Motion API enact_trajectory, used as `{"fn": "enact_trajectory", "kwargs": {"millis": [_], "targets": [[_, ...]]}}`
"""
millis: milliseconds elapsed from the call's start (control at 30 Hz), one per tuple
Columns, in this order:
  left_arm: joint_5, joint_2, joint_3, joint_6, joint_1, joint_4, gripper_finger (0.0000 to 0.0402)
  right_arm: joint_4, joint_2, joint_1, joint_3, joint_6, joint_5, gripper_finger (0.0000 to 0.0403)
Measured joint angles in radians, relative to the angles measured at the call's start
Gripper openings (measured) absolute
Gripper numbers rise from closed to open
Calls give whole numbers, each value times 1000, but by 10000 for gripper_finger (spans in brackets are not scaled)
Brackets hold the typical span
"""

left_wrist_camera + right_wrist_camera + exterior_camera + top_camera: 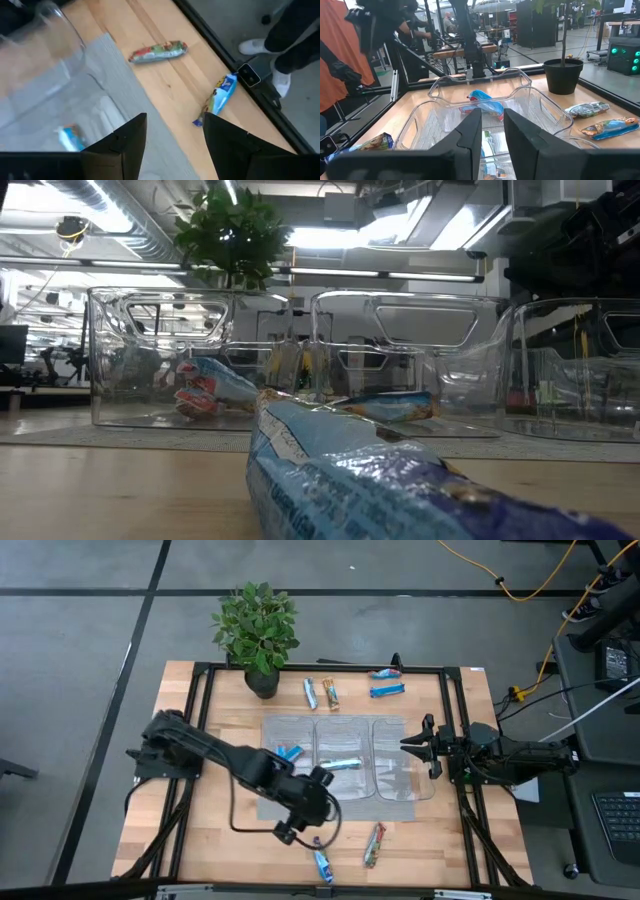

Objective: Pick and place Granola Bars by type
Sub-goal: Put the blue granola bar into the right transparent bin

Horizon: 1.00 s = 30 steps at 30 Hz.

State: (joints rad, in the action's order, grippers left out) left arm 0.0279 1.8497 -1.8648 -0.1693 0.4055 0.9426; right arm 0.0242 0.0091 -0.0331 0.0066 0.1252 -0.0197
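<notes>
Granola bars lie scattered. One blue bar (322,863) (217,97) and a green/red bar (374,843) (157,52) lie flat on the wood near the table's near edge. Several more lie at the far edge (330,693) (387,690). Two blue bars lie in the left clear bin (290,752) and another in the middle bin (340,764). My left gripper (305,832) (175,122) hovers open and empty over the mat's near edge, just short of the blue bar. My right gripper (420,747) (492,117) waits open at the right bin's right side.
Three clear bins (400,768) stand side by side on a grey mat (300,808). A potted plant (258,630) stands at the far left. A black frame (455,720) rims the table. In the low view a blue bar (350,480) fills the foreground. A person's shoes (255,47) show beyond the near edge.
</notes>
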Motion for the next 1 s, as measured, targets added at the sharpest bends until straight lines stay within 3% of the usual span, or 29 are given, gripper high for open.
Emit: {"fn": "enact_trajectory", "kwargs": {"millis": [167,400,1000], "targets": [[-56,75,-19,62,12,35,215,0,0,0,0,0,0,85],[-9,165,-19,78,48,48,247,0,0,0,0,-1,0,85],[-50,376,-19,94,72,-65,231,0,0,0,0,0,0,85]]}}
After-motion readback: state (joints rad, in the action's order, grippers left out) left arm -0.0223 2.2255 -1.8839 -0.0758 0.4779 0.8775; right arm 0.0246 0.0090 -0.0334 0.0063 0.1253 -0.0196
